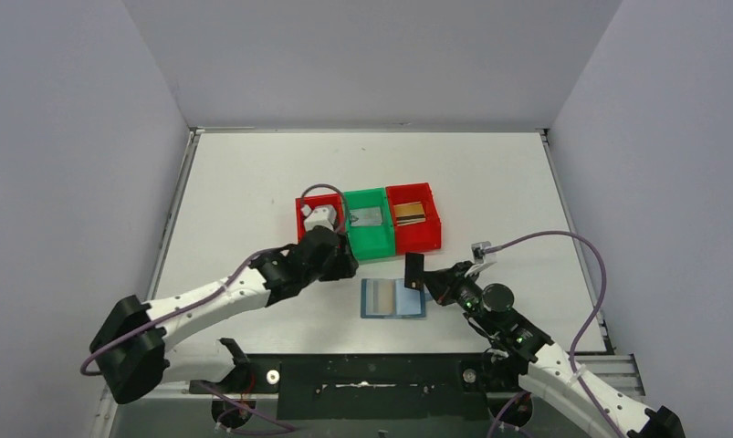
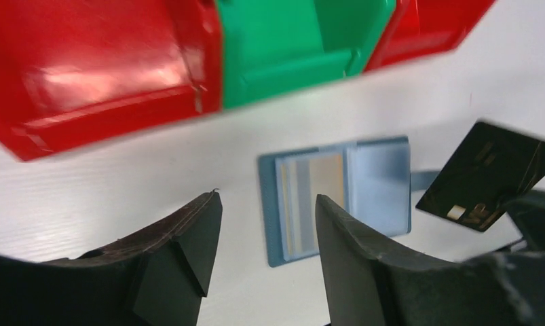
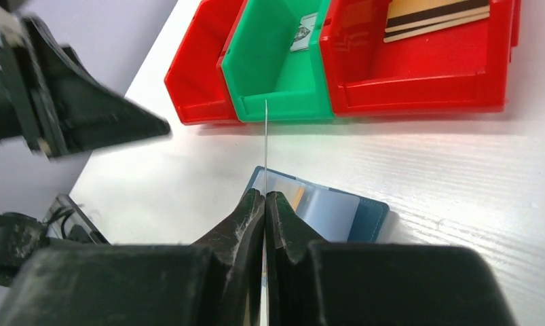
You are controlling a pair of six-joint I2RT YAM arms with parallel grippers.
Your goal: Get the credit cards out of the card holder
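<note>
On the table, just nearer than a row of three bins, the card holder lies open and flat, its pockets facing up. A tan strip in one pocket may be another card; that cannot be told for sure.

The right gripper is clamped on a black card, which stands on edge above the right end of the holder, clear of its pockets. Its long axis points away from the arm bases, toward the bins. The left gripper hangs with its jaws parted and nothing between them, just left of the holder and close in front of the left red bin.

Gold-brown cards lie in the right red bin and a silver card in the green bin. The left red bin looks bare, so the black card probably belongs there. That bin lies beyond and to the left of the card, nearer the left arm than the right.
</note>
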